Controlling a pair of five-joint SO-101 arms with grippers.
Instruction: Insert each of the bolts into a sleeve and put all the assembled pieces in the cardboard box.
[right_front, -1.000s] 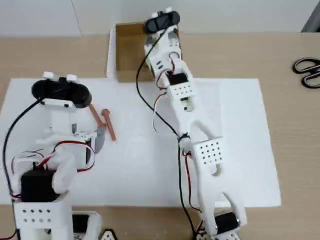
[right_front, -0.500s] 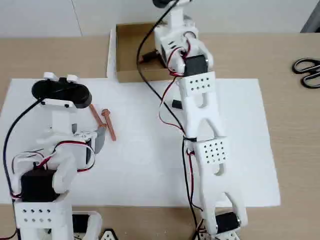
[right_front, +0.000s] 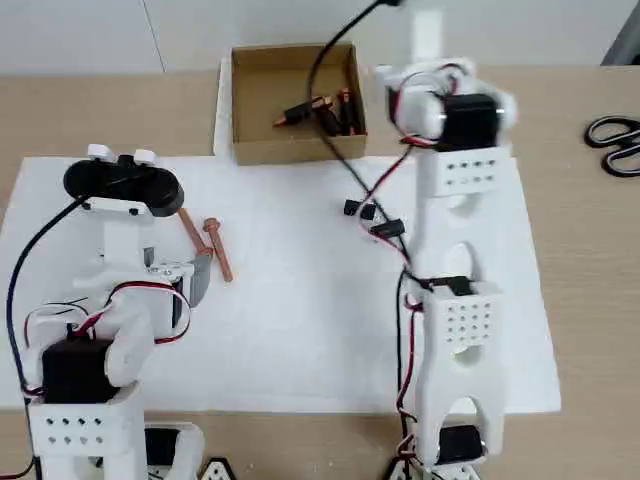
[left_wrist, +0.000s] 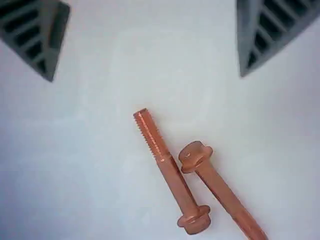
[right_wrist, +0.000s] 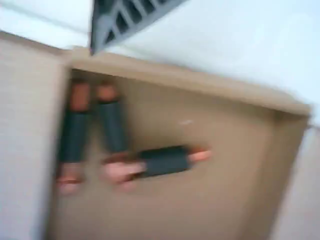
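Right arm (right_front: 455, 170) swings off cardboard box (right_front: 260, 85); I count three assemblies (right_front: 325, 110) inside. Left gripper (left_wrist: 150, 35) spread wide; right gripper (right_wrist: 127, 17) unclear to me.

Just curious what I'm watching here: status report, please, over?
Left hand open, empty, over two bolts bare on the sheet. Three sleeved pieces in cardboard box. Right arm up beside it, black cable crossing the box.

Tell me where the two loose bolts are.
In the high view, the two bolts lie side by side on the white sheet, beside the left arm, short of the cardboard box.
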